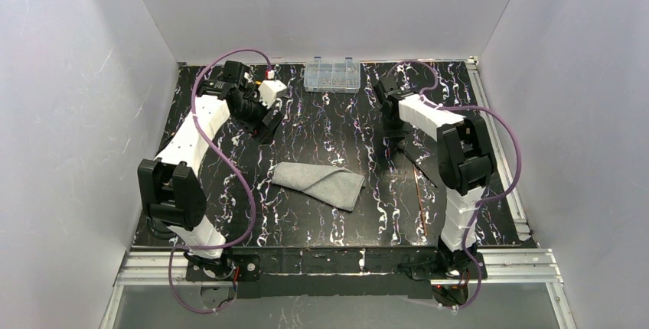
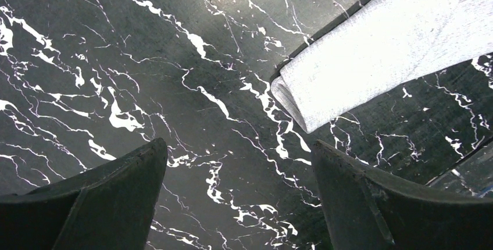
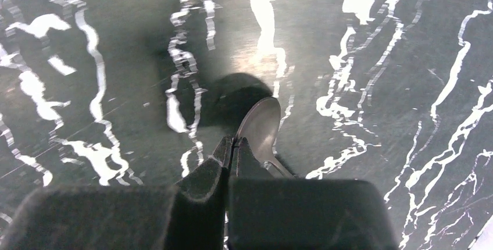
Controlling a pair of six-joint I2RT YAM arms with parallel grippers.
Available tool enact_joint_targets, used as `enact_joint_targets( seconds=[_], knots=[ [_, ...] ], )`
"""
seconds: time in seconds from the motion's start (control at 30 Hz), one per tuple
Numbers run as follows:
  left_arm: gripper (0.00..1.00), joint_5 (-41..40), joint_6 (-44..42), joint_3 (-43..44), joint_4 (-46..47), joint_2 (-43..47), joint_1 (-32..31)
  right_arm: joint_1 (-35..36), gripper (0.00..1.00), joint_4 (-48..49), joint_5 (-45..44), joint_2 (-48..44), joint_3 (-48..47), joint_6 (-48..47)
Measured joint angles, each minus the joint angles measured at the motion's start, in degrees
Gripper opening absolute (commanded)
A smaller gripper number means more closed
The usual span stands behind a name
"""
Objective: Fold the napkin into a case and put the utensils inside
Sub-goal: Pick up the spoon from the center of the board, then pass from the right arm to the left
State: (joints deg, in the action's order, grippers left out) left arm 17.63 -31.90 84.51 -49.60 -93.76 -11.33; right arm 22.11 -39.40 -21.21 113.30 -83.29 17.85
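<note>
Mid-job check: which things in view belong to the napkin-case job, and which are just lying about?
Belongs to the job:
folded light-grey cloth napkin
dark round-headed metal spoon
thin copper-brown metal utensil

Just lying about:
clear plastic compartment box

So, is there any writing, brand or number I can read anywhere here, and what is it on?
None can be read. The clear box at the back shows no legible label; the napkin, spoon and marbled table carry no writing I can see.
</note>
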Motion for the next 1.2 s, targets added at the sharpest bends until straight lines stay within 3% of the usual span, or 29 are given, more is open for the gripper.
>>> enact_joint_targets(
  seconds=[0.3,0.6,0.77,0.9,1.2],
  knots=[
    [0.91,7.41,3.02,3.87,-1.81,0.0,0.0,6.91,0.01,-0.55,10.23,-5.6,-4.22,-6.25],
    [0.99,27.52,8.37,3.96,-1.2,2.64,0.11,9.14,0.01,9.16,29.22,-20.57,-9.6,-5.88],
    [0.98,37.55,11.58,0.22,2.27,8.76,0.13,9.09,0.01,21.38,39.26,-23.89,-10.69,2.34],
    [0.98,42.23,14.16,-5.66,8.11,16.48,0.13,9.09,0.01,38.32,46.93,-25.62,-6.08,14.56],
    [0.98,41.03,4.57,-6.16,10.23,24.06,0.13,9.68,0.01,74.18,60.83,-23.61,-4.28,41.9]
  ],
)
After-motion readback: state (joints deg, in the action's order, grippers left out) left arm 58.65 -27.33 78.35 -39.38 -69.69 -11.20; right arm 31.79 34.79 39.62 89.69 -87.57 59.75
